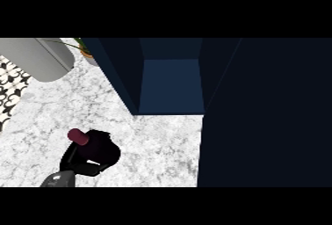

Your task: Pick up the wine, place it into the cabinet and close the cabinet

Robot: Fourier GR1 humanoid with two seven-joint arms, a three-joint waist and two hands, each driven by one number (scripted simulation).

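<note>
Head view: left hand curls round dark, maroon-capped wine bottle above white marble tabletop; open navy cabinet awaits.

You get a bright, evenly lit marble counter, while the navy cabinet sinks into near-black; no glare shows.

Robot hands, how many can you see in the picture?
1. One black hand shows low at the left, curled round the wine bottle on the marble counter. The other hand is out of view, maybe behind the dark cabinet door.
</note>
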